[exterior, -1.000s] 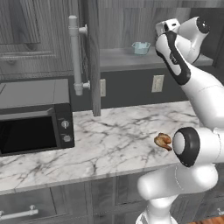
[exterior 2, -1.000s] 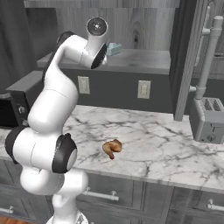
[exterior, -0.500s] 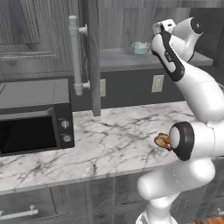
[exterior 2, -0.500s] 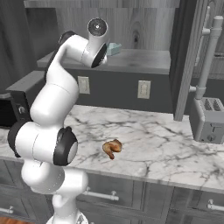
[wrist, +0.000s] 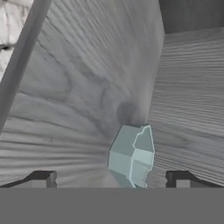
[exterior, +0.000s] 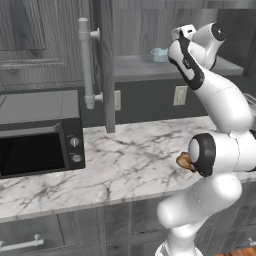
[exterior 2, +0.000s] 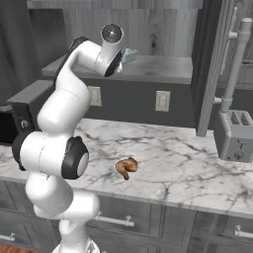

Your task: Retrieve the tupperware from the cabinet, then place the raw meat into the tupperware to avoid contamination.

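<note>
The tupperware (wrist: 131, 159), pale teal and translucent, sits on the grey shelf (exterior: 135, 67) inside the open cabinet (exterior: 102, 60), close to the back wall. My gripper (wrist: 110, 179) is open and level with the container. In the hand view the container lies just ahead, between the two fingertips (wrist: 41, 178) and slightly right of centre, with neither tip touching it. From the base views the tupperware (exterior: 160, 55) (exterior 2: 130, 54) sits right beside my raised wrist. The raw meat (exterior 2: 126, 167) lies on the marble counter, partly behind my arm in the left base view (exterior: 183, 161).
The open cabinet door with its long silver handle (exterior: 86, 62) hangs left of the shelf. A black microwave (exterior: 40, 145) stands on the counter (exterior 2: 183, 158) at the left and a grey toaster (exterior 2: 237, 134) at the right. Wall outlets sit under the shelf.
My hand has edged further into the cabinet toward the tupperware, and the upper arm has leaned in with it. The jaws have stayed open. The tupperware and meat have not moved.
</note>
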Available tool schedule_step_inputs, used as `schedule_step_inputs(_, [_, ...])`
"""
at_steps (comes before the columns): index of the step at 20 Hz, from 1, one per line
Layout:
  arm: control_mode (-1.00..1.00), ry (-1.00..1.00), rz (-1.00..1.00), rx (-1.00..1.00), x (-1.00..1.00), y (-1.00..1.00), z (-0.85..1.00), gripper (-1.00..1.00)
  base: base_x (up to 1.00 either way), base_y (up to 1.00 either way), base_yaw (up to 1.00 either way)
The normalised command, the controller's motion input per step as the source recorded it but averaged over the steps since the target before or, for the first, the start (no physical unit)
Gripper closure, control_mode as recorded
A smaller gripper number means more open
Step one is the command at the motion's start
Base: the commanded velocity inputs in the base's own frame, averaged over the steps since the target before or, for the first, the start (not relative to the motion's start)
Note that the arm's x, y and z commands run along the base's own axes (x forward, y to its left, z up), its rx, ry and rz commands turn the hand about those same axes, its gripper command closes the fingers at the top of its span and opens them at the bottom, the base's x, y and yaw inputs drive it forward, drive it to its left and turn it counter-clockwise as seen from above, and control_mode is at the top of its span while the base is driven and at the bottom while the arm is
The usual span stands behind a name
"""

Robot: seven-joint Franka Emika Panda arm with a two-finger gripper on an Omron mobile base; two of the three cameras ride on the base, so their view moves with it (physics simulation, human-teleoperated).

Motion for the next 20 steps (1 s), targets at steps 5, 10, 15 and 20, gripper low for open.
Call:
schedule_step_inputs(5, [-1.0, 0.0, 0.0, 0.0, 0.26, -0.02, -0.11, -1.0, 0.0, 0.0, 0.0])
schedule_step_inputs(10, [-1.0, 0.0, 0.0, 0.0, 0.25, -0.01, -0.07, -1.0, 0.0, 0.0, 0.0])
schedule_step_inputs(15, [-1.0, 0.0, 0.0, 0.0, 0.26, -0.03, -0.01, -1.0, 0.0, 0.0, 0.0])
schedule_step_inputs(20, [-1.0, 0.0, -0.01, 0.0, 0.26, -0.07, 0.0, -1.0, 0.0, 0.0, 0.0])
